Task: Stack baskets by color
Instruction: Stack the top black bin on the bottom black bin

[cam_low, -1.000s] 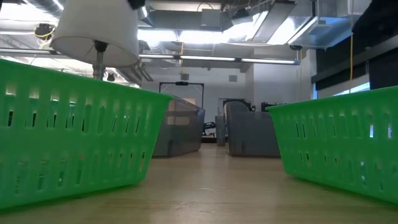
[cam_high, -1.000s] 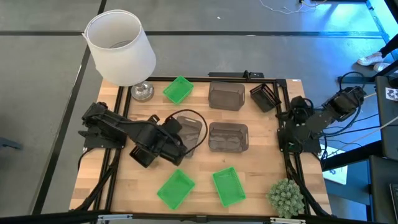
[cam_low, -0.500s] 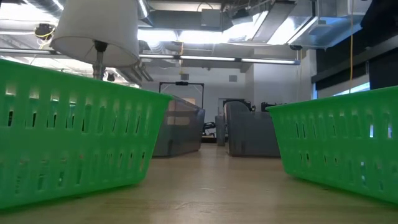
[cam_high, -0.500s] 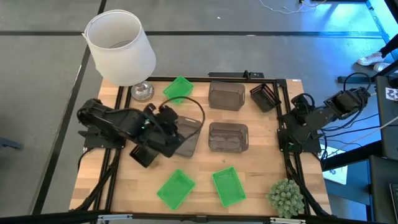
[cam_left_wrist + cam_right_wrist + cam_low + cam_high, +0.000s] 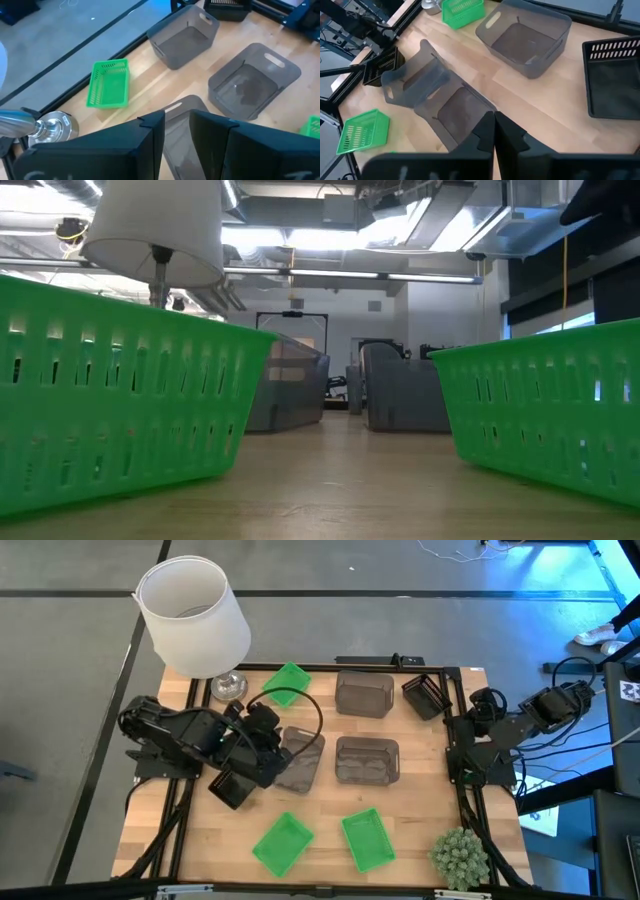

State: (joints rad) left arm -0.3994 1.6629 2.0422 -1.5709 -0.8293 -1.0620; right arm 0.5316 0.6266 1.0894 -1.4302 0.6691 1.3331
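Three grey baskets show in the high view: one at the far edge [image 5: 365, 693], one mid-table [image 5: 367, 760], and a turned one [image 5: 300, 760] beside it. My left gripper [image 5: 278, 745] is part open above the turned one. One green basket [image 5: 287, 683] lies far left and two more [image 5: 283, 843] [image 5: 368, 838] lie near the front. A black basket [image 5: 424, 695] sits at the far right. My right gripper [image 5: 495, 132] is shut with nothing between its fingers, over the table's right edge. My left gripper holds nothing. Nothing runs between the two fingers. The fingers come slanting down from the table's left. The grey basket below them lies flat on the table.
A lamp with a white shade [image 5: 192, 615] and a metal base [image 5: 228, 688] stands at the far left corner. A round green plant ball [image 5: 460, 857] sits at the near right corner. A black cable [image 5: 318, 725] loops over the turned grey basket.
My left gripper has risen. The grey basket still lies flat on the table.
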